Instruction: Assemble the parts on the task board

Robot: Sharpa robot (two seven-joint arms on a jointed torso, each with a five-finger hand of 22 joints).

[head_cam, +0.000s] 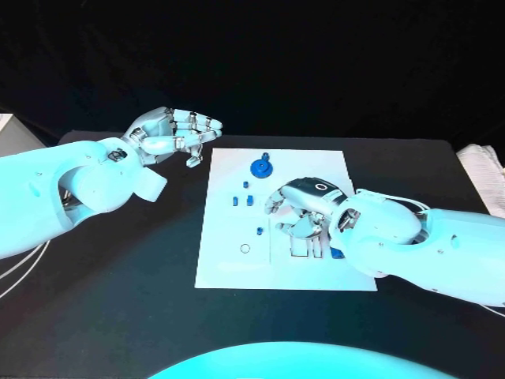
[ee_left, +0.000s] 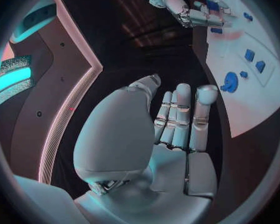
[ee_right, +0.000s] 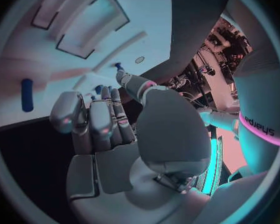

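The left hand (head_cam: 175,134) hangs over the black counter (head_cam: 116,316) just off the far left corner of the white task board (head_cam: 236,272), not touching it; its fingers (ee_left: 180,117) are curled in toward the palm with nothing between them, as the left wrist view also shows. The board lies flat in the middle of the counter, its long sides running from the near edge toward the far edge. On it, near the far edge, sits a round blue part with a knob (head_cam: 260,166), and nearer the board's middle a cluster of small blue parts (head_cam: 244,197) stands in two short rows, with one more small blue part (head_cam: 258,231) closer to the near edge and a small ring-shaped outline (head_cam: 245,248) beside it. The right hand (head_cam: 304,207) is down over the right half of the board, fingers bent and close together above a group of rectangular slots (head_cam: 304,249). Whether those fingers pinch a part is hard to say: the right wrist view shows the fingers (ee_right: 93,122) folded in with small blue bits just past their tips, but the contact is hidden. A longer blue part (head_cam: 335,253) shows at the right edge of the board beside the right wrist. A pale cloth-like object (head_cam: 488,183) lies at the counter's right edge.
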